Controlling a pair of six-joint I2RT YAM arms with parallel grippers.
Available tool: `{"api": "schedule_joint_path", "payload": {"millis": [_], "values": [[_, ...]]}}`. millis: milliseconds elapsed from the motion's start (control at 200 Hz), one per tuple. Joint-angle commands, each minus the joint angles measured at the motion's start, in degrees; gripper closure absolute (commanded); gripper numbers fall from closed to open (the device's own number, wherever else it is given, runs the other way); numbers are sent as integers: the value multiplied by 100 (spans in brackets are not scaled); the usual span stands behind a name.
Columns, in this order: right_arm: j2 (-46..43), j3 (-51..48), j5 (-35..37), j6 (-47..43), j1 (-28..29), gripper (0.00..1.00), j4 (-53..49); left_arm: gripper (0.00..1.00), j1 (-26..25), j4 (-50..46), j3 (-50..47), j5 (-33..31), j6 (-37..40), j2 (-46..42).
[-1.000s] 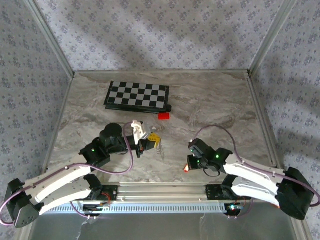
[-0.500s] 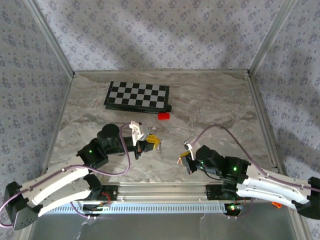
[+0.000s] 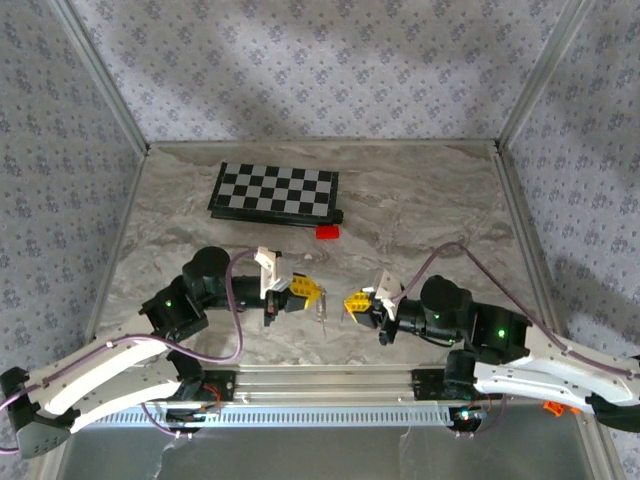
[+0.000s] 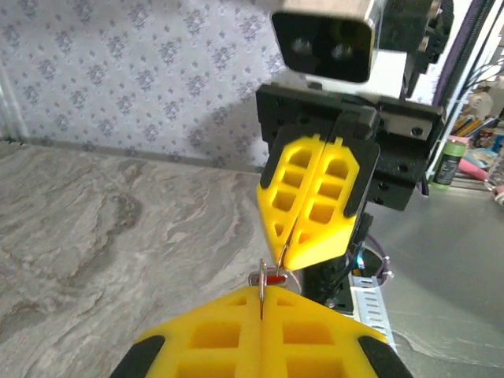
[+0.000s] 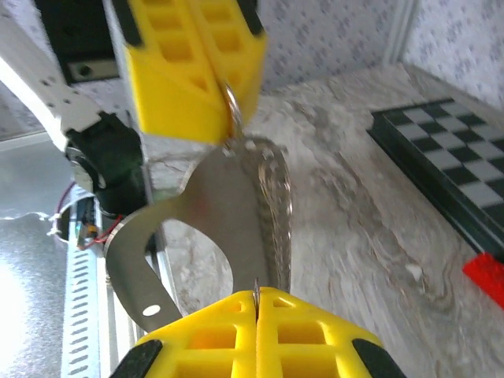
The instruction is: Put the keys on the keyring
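My left gripper [image 3: 318,293] [image 4: 261,293] is shut on the keyring [image 5: 277,197]. This is a flat grey metal plate [image 5: 213,213] with a bumpy side, hanging from a small ring. In the top view the plate [image 3: 323,312] dangles below the left fingertips. My right gripper [image 3: 347,303] [image 5: 257,293] faces the left one tip to tip, a short gap apart. It is shut on a thin wire that carries the keys [image 4: 273,279], a tiny red tag in a silver frame. In the left wrist view the tag sits right at the left fingertips.
A black and white chessboard [image 3: 275,192] [image 5: 449,157] lies at the back left. A solid red block [image 3: 327,232] [image 5: 484,276] sits just in front of its right corner. The metal rail [image 3: 330,385] runs along the near edge, with walls on three sides.
My right arm has swung left from near the rail and its gripper now points at the left gripper. The left gripper has shifted slightly up and nearer, with the plate still hanging.
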Motion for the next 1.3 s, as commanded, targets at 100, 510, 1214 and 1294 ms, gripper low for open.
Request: {"api": "schedule_joint_path", "payload": {"millis": [100,510,1214,1294], "values": [[182,635,-721,-464,-13,100,-627,100,-194,-134,332,402,299,-88],[749,1303,-832,-380,-155,100,-1218,100,-329,-239,422,413,440,-27],[887,1387,-676,-208,-190,100,-800,100,-355,-96,311,-5,511,146],[859,1358,-652,-208,-181,100,-751,100,-362,-123,320,-85,532,167]]}}
